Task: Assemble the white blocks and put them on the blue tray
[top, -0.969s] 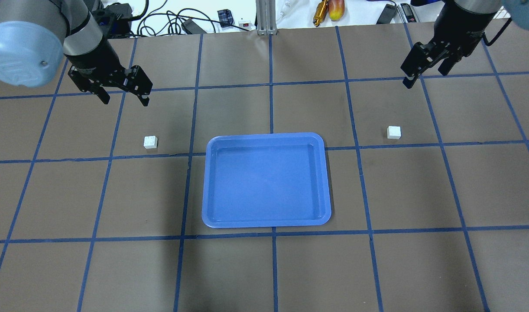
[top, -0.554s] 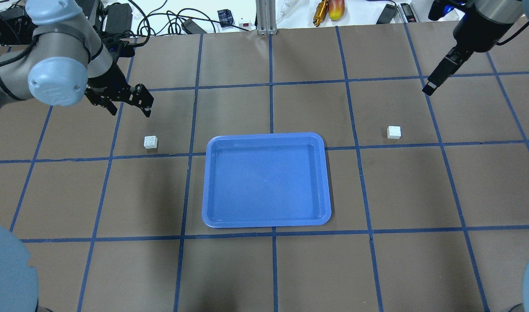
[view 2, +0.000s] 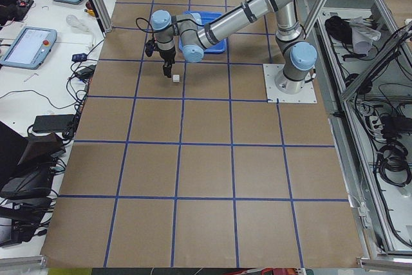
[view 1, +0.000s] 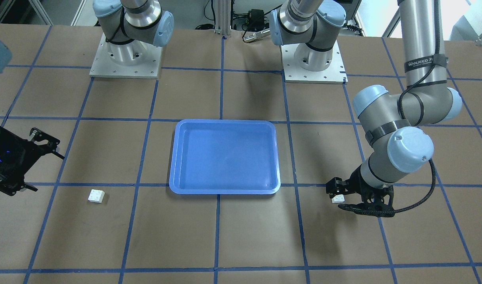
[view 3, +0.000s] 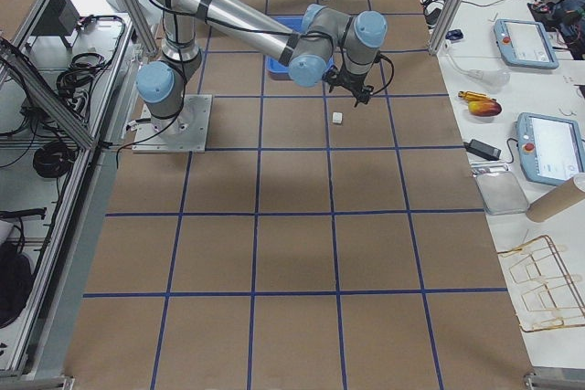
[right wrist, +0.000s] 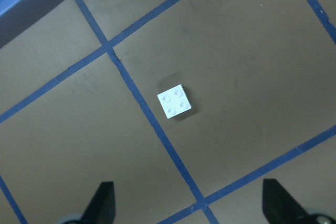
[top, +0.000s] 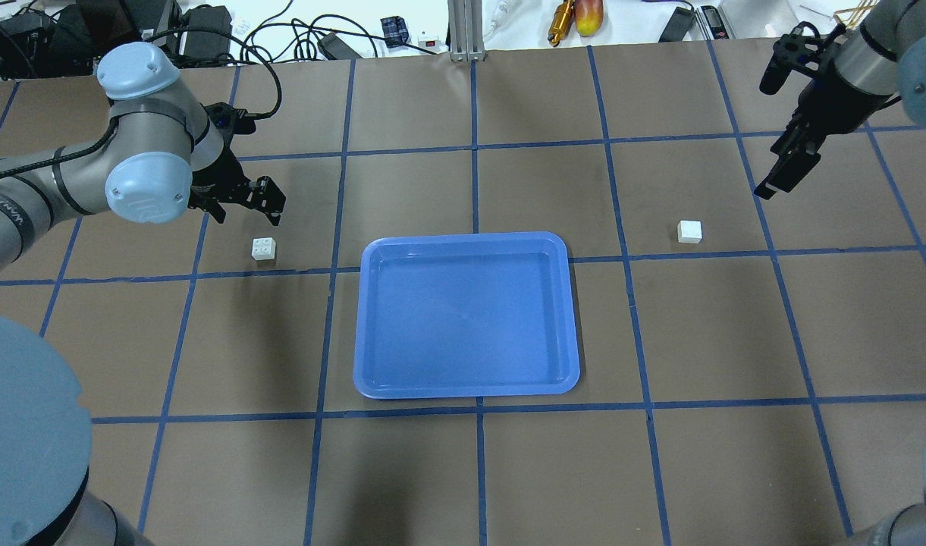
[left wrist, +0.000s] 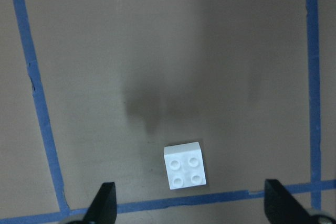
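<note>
Approach | left end effector (top: 248,216) wide open, empty, nearly over left block (top: 263,249) | right end effector (top: 770,182) open, empty, short of right block (top: 689,231) | blocks on bench, flanking tray (top: 466,236) | centre first, square to flat sides, leave studs clear.

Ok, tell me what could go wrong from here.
1. The right block sits skewed to the open right hand; closing on its corners could spin it away.
2. The left block is small beside the wide-open left hand; a slightly off descent might knock it aside.
</note>
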Robot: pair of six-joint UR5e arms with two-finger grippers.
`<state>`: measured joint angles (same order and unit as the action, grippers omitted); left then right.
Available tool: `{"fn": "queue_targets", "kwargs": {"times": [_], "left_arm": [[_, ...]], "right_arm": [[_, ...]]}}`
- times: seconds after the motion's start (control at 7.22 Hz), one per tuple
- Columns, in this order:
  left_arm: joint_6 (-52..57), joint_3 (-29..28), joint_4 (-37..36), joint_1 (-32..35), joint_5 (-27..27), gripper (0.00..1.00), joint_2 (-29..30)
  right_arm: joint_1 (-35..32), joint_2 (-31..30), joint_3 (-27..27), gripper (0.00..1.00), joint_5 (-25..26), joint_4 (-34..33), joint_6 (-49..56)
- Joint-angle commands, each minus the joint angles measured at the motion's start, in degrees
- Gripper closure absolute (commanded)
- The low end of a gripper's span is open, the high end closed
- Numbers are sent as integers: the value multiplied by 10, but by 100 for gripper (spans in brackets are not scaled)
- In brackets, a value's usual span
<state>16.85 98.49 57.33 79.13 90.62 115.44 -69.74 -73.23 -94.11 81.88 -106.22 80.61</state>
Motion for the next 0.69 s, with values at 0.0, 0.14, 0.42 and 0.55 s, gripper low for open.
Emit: {"fn": "queue_targets", "kwargs": {"times": [0.0, 0.14, 0.42, 0.55], "left_arm": [[0, 0, -6, 0, 0, 0, 17], [-3, -1, -7, 0, 0, 0, 23], [-2, 1, -6, 0, 1, 0, 33], [-4, 4, -6, 0, 0, 0, 41]], "right_arm": [[3, -2, -68, 0, -58, -79, 99], [18, 1, -97, 0, -73, -118, 142], [38, 12, -135, 0, -114, -157, 232], [37, 24, -136, 0, -123, -157, 235]]}}
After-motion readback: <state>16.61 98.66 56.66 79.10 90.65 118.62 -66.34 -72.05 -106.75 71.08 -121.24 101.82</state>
